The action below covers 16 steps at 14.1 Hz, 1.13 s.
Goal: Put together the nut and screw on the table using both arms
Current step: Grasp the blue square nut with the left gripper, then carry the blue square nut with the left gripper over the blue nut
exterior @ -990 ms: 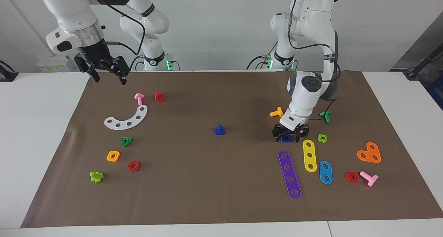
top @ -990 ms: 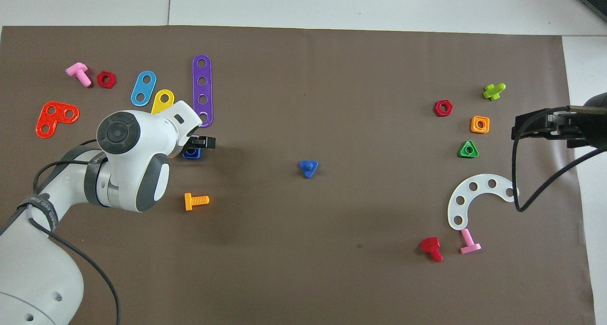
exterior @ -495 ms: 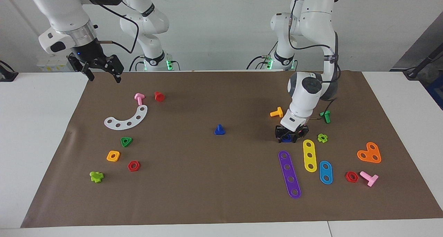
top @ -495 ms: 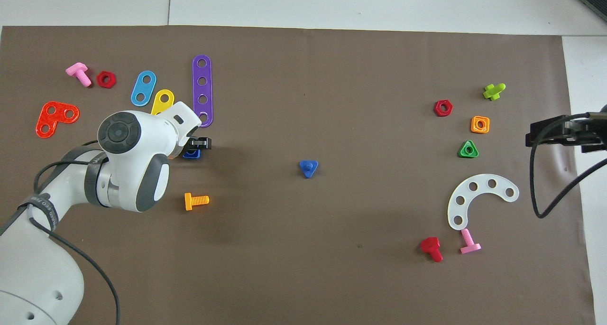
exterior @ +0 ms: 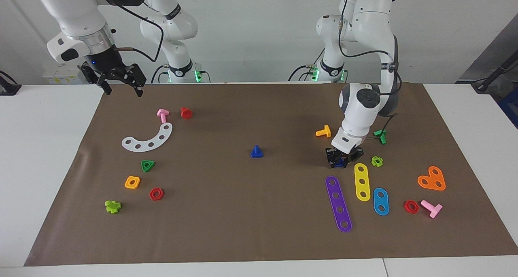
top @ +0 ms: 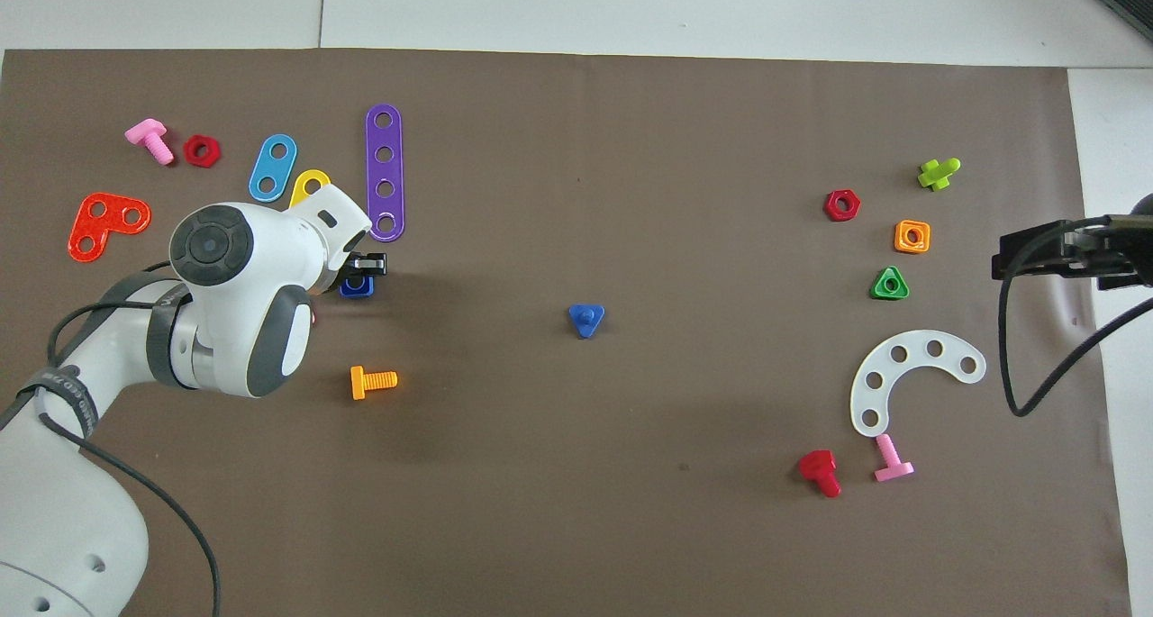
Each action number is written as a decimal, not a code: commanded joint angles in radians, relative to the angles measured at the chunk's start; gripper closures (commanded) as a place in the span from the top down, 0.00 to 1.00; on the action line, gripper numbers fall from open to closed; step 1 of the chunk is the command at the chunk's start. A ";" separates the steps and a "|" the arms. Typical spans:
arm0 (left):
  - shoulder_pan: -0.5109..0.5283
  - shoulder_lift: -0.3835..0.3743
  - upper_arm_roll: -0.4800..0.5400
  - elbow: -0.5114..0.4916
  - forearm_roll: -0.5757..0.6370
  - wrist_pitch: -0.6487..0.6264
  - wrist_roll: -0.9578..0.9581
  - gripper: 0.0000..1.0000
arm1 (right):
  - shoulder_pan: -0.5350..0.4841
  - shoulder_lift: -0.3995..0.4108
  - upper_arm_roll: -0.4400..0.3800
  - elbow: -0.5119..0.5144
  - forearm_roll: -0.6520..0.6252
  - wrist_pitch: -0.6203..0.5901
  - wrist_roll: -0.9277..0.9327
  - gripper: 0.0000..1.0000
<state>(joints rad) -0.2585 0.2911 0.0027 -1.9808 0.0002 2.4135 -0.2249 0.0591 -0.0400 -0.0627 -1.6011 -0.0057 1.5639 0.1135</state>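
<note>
Bench [exterior: 48, 155]: white top, largely covered by a matte brown mat [exterior: 259, 212]. Entries run across the facing view.

1. Right gripper [exterior: 120, 89]: black, on a white jointed arm, raised over the mat's corner at the right arm's end; fingers spread, holding nothing.
2. White curved strip [exterior: 149, 140], flat plastic, five round holes. Pink bolt [exterior: 162, 115] and red bolt [exterior: 186, 113] lie just nearer the robots.
3. Green triangular nut [exterior: 147, 165], orange square nut [exterior: 132, 182], red hexagonal nut [exterior: 156, 193], lime cross-shaped piece [exterior: 113, 206]: glossy moulded plastic.
4. Screw [exterior: 256, 151]: dark-blue plastic, flat head down on the mat's middle, stubby shaft upright, well apart from everything else.
5. Orange bolt [exterior: 323, 131], lying on its side.
6. Left gripper [exterior: 340, 162]: low at the mat, fingers pinching the nut [top: 357, 285], a dark-blue square piece with rounded corners, mostly hidden by them.
7. Purple four-hole strip [exterior: 338, 203], yellow three-hole strip [exterior: 362, 181], blue two-hole strip [exterior: 381, 201]: flat, round-ended.
8. Orange heart-shaped plate [exterior: 432, 179], flat, three holes.
</note>
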 commanded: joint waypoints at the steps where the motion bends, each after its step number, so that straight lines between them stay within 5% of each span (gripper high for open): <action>1: -0.056 0.017 0.013 0.103 -0.003 -0.082 -0.071 0.00 | 0.005 -0.026 -0.006 -0.028 0.004 -0.008 -0.006 1.00; 9: -0.272 0.111 0.011 0.333 0.080 -0.192 -0.375 0.00 | 0.005 -0.028 -0.005 -0.026 0.004 -0.007 -0.006 1.00; 16: -0.410 0.120 0.007 0.316 0.075 -0.168 -0.448 0.00 | 0.005 -0.028 -0.005 -0.026 0.004 -0.008 -0.006 1.00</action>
<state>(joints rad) -0.6461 0.4007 -0.0043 -1.6784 0.0550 2.2544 -0.6470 0.0596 -0.0433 -0.0627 -1.6035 -0.0057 1.5637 0.1135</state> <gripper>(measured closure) 0.542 0.000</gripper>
